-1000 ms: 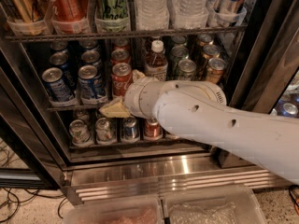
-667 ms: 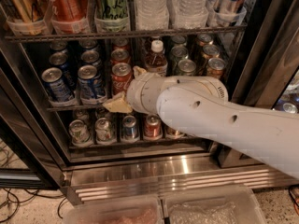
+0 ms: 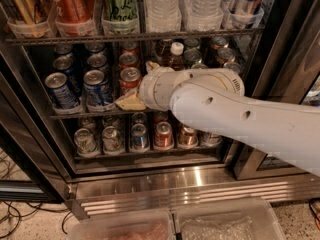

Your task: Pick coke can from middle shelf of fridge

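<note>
The coke can (image 3: 129,78), short and red with a silver lid, stands at the front of the middle shelf (image 3: 70,115) of the fridge (image 3: 150,176). More red cans stand in a row behind it. My gripper (image 3: 140,84) reaches into this shelf on a thick white arm from the right. It is open. One pale finger (image 3: 131,102) lies just below the can's base, and the other (image 3: 151,65) is up at the can's right. The arm hides the right half of the shelf.
Two rows of blue cans (image 3: 60,90) (image 3: 97,88) stand left of the coke can, and a white-capped bottle (image 3: 176,49) behind my wrist. The rack above holds tall cans (image 3: 75,4) and water bottles (image 3: 162,4). Short cans (image 3: 140,136) fill the bottom rack. Clear bins (image 3: 220,224) sit on the floor in front.
My gripper and wrist have risen a little and moved closer to the coke can. The cans have not moved.
</note>
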Robot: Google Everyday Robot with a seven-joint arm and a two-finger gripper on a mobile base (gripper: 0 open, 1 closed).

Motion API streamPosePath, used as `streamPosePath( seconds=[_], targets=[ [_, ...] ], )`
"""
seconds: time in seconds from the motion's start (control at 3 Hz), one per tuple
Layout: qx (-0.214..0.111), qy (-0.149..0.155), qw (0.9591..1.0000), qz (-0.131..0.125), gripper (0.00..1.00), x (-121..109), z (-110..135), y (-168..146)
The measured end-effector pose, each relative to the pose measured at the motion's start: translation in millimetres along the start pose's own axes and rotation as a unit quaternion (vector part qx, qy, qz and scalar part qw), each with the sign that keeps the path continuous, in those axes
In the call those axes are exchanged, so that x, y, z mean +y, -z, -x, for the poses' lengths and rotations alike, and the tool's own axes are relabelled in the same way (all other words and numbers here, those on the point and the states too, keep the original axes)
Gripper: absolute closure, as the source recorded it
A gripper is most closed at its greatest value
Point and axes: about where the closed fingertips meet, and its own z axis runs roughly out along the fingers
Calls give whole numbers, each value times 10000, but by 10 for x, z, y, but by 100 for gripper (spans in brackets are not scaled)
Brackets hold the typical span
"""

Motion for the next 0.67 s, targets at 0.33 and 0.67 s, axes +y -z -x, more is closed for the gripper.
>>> streamPosePath(
  seconds=[0.33, 0.67],
  targets=[
    [20, 22, 10000, 6, 17, -18, 1, -52],
    [49, 46, 9999, 83, 18, 37, 8, -137]
  ],
)
